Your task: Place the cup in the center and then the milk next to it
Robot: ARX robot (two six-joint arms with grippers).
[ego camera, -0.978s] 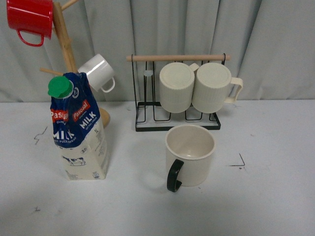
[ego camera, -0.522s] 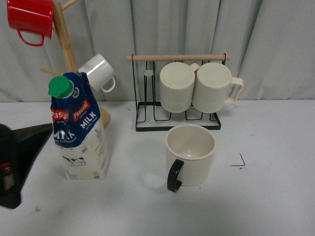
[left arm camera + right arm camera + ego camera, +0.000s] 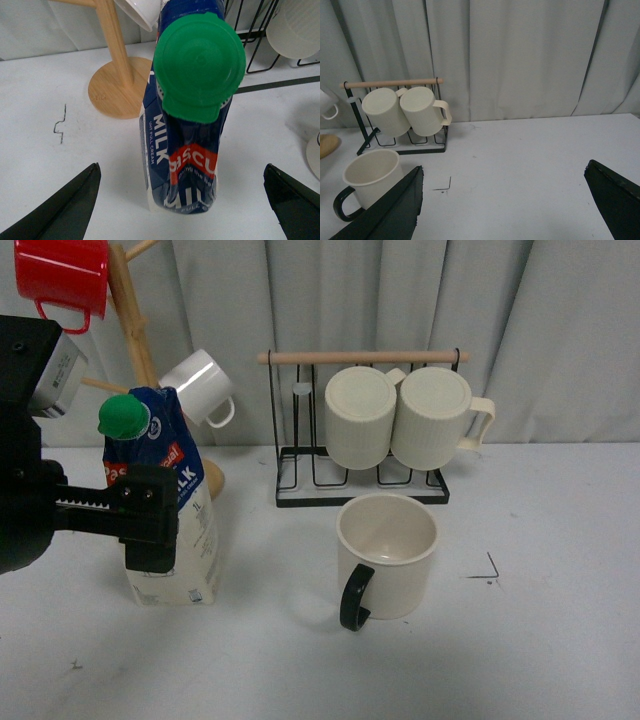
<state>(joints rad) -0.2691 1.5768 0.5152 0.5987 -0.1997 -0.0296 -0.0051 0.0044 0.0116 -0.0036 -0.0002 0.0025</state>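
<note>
Above the table point(image 3: 540, 640), our left gripper point(image 3: 181, 169) is spread wide on either side of the milk carton point(image 3: 197, 540) at the left. Our right gripper point(image 3: 503, 172) is likewise open. The cup point(image 3: 387, 555) sits upright near the centre.

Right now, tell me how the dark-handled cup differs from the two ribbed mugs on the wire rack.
The cup stands upright on the table; the ribbed mugs sit tilted upside down on the rack. The cup's handle is dark, the ribbed mugs' cream. All three are cream-bodied.
</note>
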